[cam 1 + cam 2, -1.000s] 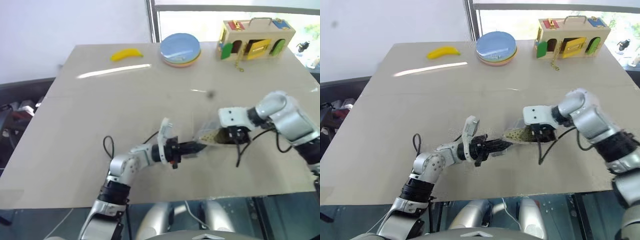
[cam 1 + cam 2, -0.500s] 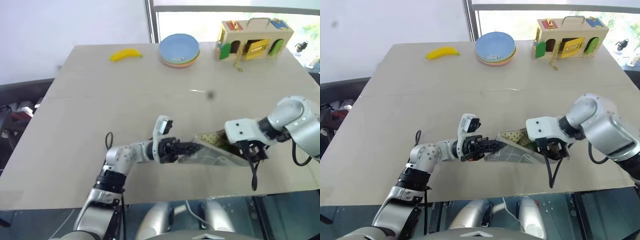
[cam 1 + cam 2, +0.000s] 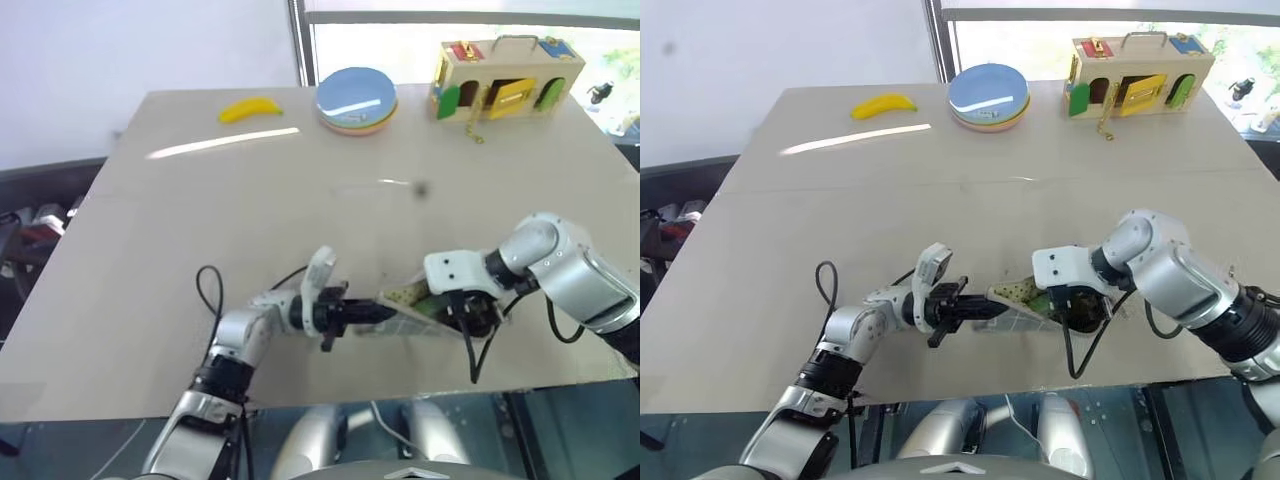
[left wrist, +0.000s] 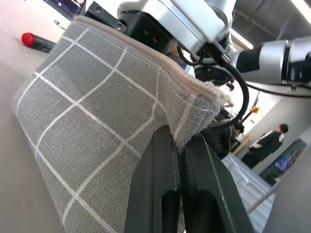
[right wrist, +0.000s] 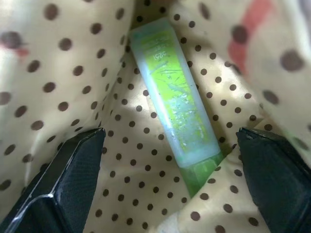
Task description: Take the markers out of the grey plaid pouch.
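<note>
Right wrist view: open right end effector [image 5: 170,194] sat inside grey plaid fabric pouch [image 3: 415,305] near desk [image 3: 200,220] front edge, straddling lime-green marker [image 5: 177,109]; left end effector [image 4: 180,160] pinched pouch edge. Red-ended dark marker [image 4: 36,41] already out.

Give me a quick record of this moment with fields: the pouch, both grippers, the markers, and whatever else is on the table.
pouch: grey plaid pouch on the table, mouth open, dotted lining showing
left gripper: shut on the pouch's edge
right gripper: open, fingers inside the pouch, either side of the green marker
markers: lime green marker inside the pouch; dark marker with red end on the table beyond the pouch
other items: banana, stacked plates, wooden toy box
</note>
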You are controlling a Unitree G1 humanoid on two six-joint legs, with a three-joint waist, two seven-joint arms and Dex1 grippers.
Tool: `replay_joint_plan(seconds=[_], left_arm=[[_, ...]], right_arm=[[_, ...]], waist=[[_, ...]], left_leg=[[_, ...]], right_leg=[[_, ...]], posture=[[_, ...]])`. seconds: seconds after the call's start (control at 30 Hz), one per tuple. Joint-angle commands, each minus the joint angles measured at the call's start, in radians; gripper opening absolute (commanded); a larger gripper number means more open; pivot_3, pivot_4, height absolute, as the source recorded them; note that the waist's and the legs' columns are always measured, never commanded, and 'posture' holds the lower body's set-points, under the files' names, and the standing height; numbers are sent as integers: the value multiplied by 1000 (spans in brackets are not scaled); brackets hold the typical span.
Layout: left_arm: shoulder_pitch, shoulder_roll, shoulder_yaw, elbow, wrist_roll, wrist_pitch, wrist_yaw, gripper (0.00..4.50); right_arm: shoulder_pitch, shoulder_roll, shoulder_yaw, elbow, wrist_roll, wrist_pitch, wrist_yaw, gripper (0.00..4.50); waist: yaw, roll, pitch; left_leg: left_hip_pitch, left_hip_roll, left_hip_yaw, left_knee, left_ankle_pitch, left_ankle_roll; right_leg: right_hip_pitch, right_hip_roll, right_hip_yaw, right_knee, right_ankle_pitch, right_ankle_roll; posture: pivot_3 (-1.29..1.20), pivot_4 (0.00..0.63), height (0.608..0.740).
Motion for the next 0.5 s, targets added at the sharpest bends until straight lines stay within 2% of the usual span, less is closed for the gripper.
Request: replay_joint_plan(seconds=[0.03, 0.17, 0.4, 0.47, 0.5], left_arm=[[25, 30, -19, -23, 23, -25, -47, 0], [33, 42, -23, -30, 34, -34, -53, 0], [32, 40, -22, -28, 43, -54, -45, 0], [30, 39, -20, -23, 47, -63, -44, 0], [29, 38, -19, -21, 49, -66, -44, 0]], right_arm=[[21, 0, 24, 6, -43, -6, -29, 4457], [37, 15, 45, 36, -86, -54, -61, 4457], [49, 42, 26, 69, -111, -131, -90, 2210], [52, 47, 17, 74, -114, -148, -94, 1211], [54, 50, 13, 76, -116, -156, -97, 1113]], waist=[[0, 0, 0], [-2, -1, -1], [-2, -2, -2], [-2, -2, -2], [-2, -2, -2]], left_leg=[[0, 0, 0, 0, 0, 0], [1, 0, 0, 0, 0, 0], [3, 0, 1, 0, 0, 0], [3, 0, 1, 0, 0, 0], [3, 0, 1, 0, 0, 0]], right_leg=[[0, 0, 0, 0, 0, 0], [0, 0, 0, 0, 0, 0], [1, 1, 1, 1, 0, 0], [1, 1, 1, 1, 0, 0], [1, 1, 1, 1, 0, 0]], posture=[[0, 150, 740], [0, 150, 740], [0, 150, 740], [0, 150, 740], [0, 150, 740]])
